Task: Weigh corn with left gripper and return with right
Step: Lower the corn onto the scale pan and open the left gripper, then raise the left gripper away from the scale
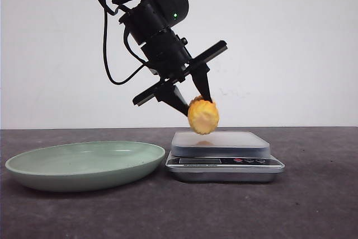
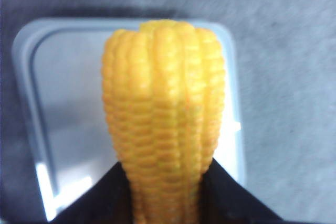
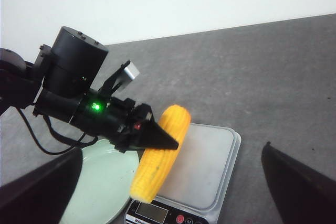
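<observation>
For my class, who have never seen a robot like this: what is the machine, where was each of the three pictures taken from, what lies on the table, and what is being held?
It is a two-armed table robot. The front view looks forward across the grey table. The other two come from cameras on each wrist. On the table sit a pale green shallow plate and a silver kitchen scale with a white platform. The black left hand grips a yellow ridged corn cob just above the platform, seemingly not yet touching it. The left wrist view looks down along that cob. The right wrist view watches from the other side; only dark edges of the right hand show, apparently spread apart and empty.
</observation>
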Controlling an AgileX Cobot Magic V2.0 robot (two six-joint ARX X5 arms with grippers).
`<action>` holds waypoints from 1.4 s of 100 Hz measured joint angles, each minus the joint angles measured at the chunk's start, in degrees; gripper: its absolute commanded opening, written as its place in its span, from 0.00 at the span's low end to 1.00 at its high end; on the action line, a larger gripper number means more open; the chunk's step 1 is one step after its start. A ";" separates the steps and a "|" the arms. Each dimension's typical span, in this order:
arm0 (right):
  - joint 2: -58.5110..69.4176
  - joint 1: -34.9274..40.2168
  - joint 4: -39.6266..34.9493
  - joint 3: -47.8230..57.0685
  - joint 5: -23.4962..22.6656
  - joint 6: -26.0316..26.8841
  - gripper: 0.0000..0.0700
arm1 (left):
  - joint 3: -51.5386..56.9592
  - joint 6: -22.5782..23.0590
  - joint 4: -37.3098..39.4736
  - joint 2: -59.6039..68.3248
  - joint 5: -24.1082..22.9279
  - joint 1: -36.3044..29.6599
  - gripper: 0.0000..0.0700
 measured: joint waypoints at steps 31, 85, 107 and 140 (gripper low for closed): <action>-0.39 0.00 -0.79 0.00 -0.04 1.11 1.00 | 0.00 1.20 -0.20 1.07 -1.66 -1.31 0.08; -1.38 0.00 -0.85 0.02 -0.07 1.49 1.00 | 0.00 3.08 1.46 1.09 -2.62 -1.84 0.84; -1.38 0.00 -0.94 0.02 -0.07 1.46 1.00 | 1.92 3.48 1.99 1.33 -2.67 -1.81 0.93; -1.33 0.00 -1.73 0.00 -0.07 1.20 1.00 | 14.23 6.34 1.53 1.49 -3.74 -1.79 0.92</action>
